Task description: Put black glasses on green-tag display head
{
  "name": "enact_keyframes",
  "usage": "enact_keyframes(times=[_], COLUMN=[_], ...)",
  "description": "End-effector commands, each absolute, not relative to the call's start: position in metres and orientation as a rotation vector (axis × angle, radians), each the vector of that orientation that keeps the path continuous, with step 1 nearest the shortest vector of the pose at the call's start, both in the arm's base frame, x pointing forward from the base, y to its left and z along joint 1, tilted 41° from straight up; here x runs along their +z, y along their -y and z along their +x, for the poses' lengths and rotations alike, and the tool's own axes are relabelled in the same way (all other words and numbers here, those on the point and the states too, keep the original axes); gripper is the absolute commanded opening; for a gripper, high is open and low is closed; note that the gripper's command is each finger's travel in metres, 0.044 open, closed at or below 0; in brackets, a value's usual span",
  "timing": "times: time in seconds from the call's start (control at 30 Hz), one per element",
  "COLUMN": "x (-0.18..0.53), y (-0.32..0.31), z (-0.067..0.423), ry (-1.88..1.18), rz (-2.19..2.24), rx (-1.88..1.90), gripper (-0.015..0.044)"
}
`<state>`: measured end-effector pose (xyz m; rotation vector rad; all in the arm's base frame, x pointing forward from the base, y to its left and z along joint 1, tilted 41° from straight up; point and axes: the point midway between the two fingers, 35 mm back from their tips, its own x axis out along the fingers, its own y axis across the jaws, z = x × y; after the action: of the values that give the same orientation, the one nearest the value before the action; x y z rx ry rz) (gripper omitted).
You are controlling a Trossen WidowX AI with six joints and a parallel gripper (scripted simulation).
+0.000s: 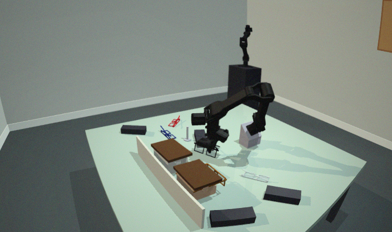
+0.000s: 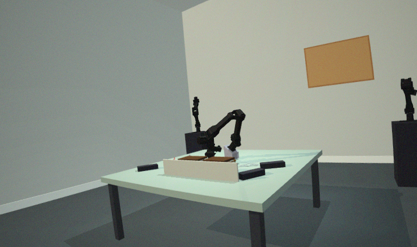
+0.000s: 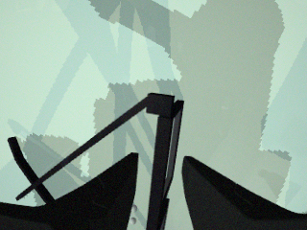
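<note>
The black glasses (image 1: 198,152) (image 3: 159,168) stand with both lens rims roughly upright near the middle of the table in the top view. My gripper (image 1: 209,150) (image 3: 160,161) (image 2: 209,155) is partly open and low over them, its fingers on either side of the frame, with gaps showing in the wrist view. Two brown-topped pale blocks, which look like the display heads, stand beside a low wall. The nearer head (image 1: 202,191) wears orange glasses (image 1: 215,171); the farther head (image 1: 165,161) shows none. The green tag is not visible, and the heads' faces are mostly hidden.
A beige wall (image 1: 170,180) (image 2: 200,170) runs in front of the heads. Blue glasses (image 1: 168,134), red glasses (image 1: 174,122), white glasses (image 1: 255,176) and a thin post (image 1: 187,133) are around. A dark block (image 1: 199,133) stands behind the black glasses; other dark blocks (image 1: 282,195) (image 1: 232,216) (image 1: 133,130) lie farther out.
</note>
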<state>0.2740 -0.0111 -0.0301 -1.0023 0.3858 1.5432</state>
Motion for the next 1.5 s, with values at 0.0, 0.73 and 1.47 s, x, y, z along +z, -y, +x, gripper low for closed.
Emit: enact_keyframes(times=[0.0, 0.73, 1.47], x=[-0.032, -0.033, 0.025], y=[0.008, 0.01, 0.064], z=[0.273, 0.271, 0.269], ry=[-0.386, -0.389, -0.393], rz=[-0.991, -0.997, -0.996], rx=[1.54, 1.542, 1.54], gripper=[0.012, 0.0027, 0.0])
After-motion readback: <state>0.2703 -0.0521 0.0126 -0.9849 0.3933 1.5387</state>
